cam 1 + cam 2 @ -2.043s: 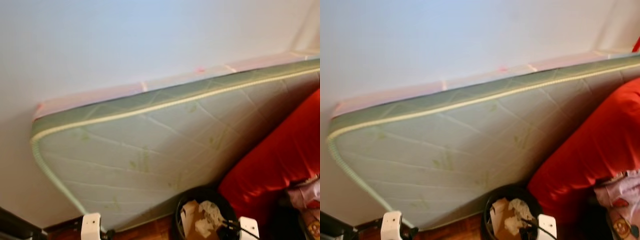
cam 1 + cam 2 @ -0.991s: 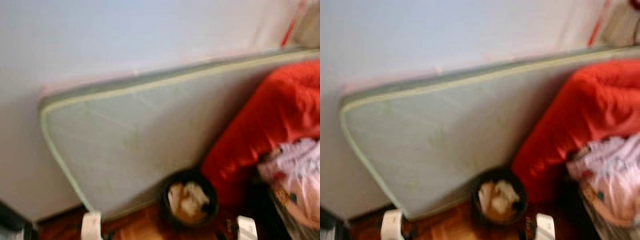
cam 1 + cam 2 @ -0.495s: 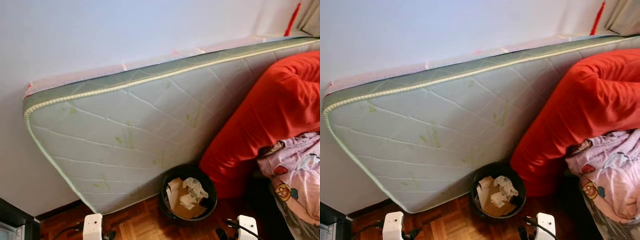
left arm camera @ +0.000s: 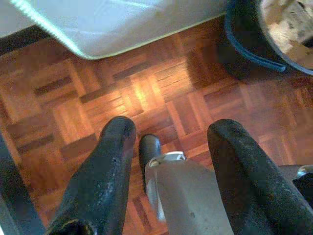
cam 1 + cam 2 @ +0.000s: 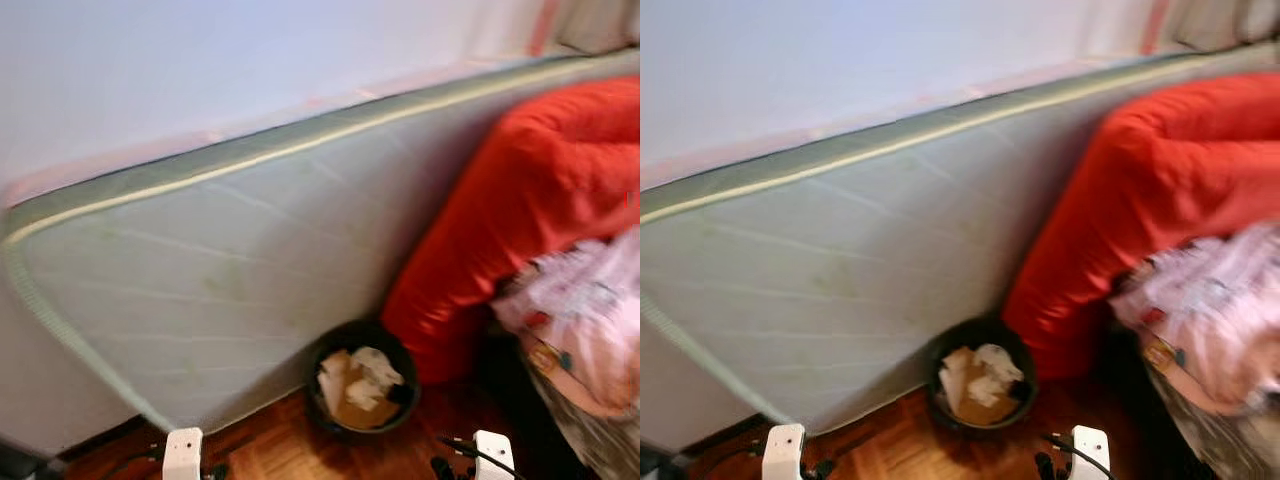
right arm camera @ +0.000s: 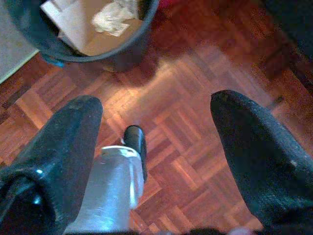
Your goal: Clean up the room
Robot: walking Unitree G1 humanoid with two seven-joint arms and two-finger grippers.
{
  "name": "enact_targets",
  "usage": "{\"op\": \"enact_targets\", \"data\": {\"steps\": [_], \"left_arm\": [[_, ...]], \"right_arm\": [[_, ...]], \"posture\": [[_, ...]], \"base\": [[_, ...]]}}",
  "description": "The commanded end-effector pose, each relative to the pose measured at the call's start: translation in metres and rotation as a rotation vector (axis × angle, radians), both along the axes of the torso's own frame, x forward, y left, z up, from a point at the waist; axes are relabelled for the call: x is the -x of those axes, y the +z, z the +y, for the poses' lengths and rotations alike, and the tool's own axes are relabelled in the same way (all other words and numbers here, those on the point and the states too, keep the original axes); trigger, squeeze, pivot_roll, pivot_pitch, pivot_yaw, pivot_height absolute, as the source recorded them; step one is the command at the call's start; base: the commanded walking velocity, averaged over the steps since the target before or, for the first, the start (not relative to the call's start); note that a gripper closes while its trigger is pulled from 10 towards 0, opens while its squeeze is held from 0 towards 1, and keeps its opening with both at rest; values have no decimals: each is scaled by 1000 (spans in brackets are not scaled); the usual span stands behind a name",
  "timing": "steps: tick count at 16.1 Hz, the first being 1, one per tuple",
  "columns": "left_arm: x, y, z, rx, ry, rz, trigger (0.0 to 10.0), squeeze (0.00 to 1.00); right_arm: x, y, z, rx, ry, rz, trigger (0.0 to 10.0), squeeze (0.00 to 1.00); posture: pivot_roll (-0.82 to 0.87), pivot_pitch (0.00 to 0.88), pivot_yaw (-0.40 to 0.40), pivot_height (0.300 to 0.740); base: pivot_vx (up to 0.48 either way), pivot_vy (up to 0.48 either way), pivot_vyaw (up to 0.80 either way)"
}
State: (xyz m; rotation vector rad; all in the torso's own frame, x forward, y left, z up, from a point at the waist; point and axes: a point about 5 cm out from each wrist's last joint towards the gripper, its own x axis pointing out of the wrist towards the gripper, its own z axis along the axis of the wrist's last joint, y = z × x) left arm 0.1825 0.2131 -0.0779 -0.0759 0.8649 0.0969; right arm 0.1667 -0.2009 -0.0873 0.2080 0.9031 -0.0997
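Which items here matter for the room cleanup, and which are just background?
Job-relevant:
- black waste bin, holding cardboard and crumpled paper
- patterned pink bedding, bunched beside the red cover
- left claw and right claw, both open and empty

Background:
- mattress leaning on the wall
- red cover
- parquet floor

Black bin [image 5: 362, 378] of paper scraps, upright.

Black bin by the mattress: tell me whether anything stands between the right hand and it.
Nothing visible does. In the right wrist view the right hand hangs open over bare parquet floor, and the black bin, holding cardboard and crumpled paper, stands just ahead of it. The mattress leans against the wall behind the bin, the red bedding to its right.
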Motion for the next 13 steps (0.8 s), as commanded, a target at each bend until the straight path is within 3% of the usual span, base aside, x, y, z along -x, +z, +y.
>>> {"op": "enact_targets", "data": {"steps": [1,6,11,13], "left_arm": [[4,-2,0,-4,-3,25,10000,0],[9,-5,-2,-27,-27,44,10000,0],[6,-3,-2,-30,-31,15,10000,0],[5,-2,-1,-34,-31,8,10000,0]], "right_arm": [[4,-2,-1,3,6,21,10000,0],[3,-1,-3,5,7,3,10000,0],[5,-2,-4,18,-5,18,10000,0],[5,-2,-4,11,-4,22,10000,0]], "posture": [[106,67,-51,740],[95,34,-49,740],[106,7,-47,740],[106,2,-47,740]], "base": [[0,0,-744],[0,0,-676],[0,-315,0],[0,-326,-656]]}}
